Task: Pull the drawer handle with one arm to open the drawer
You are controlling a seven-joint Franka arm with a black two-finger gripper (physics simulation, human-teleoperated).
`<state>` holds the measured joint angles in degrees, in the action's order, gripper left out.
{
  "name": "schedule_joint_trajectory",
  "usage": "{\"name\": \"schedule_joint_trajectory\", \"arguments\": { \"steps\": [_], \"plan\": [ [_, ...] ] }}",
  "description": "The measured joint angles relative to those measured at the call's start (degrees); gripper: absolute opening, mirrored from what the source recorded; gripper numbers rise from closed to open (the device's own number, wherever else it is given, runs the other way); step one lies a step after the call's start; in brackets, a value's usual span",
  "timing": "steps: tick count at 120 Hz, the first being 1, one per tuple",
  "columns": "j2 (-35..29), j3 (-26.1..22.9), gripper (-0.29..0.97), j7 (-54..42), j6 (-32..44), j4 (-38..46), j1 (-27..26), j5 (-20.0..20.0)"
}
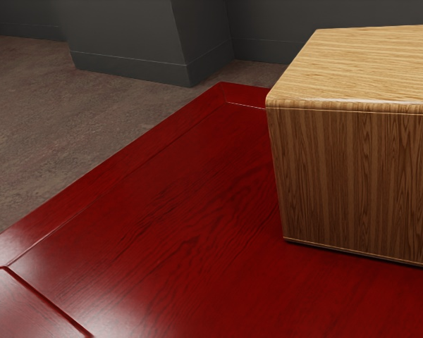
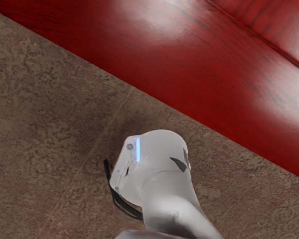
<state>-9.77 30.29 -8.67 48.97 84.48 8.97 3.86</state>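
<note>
The wooden cabinet (image 1: 352,176) stands on the red table (image 1: 162,239) at the exterior view's right, its top and near side plain grain. The drawer and its handle likely sit on a face turned away, though which one I cannot tell. The wrist camera looks past a white arm link (image 2: 157,189) to the floor (image 2: 50,114) beside the table's edge, so the hand seems well apart from the cabinet. How wide the gripper stands I cannot tell — open tabletop lies along the approach
</note>
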Motion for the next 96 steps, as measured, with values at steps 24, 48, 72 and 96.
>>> {"name": "schedule_joint_trajectory", "arguments": {
  "steps": [24, 48, 72, 96],
  "plan": [
    [-0.3, -1.2, 0.66, -6.2, 16.9, -9.8, 0.2, 0.7],
    [8.7, -6.0, 0.66, -10.5, 29.3, -20.0, -3.5, -7.0],
    [18.5, -7.4, 0.66, -12.9, 48.1, -20.3, -1.3, -12.3],
    [22.7, -19.9, 0.66, -12.6, 65.8, -20.6, -1.0, -14.6]
  ]
}}
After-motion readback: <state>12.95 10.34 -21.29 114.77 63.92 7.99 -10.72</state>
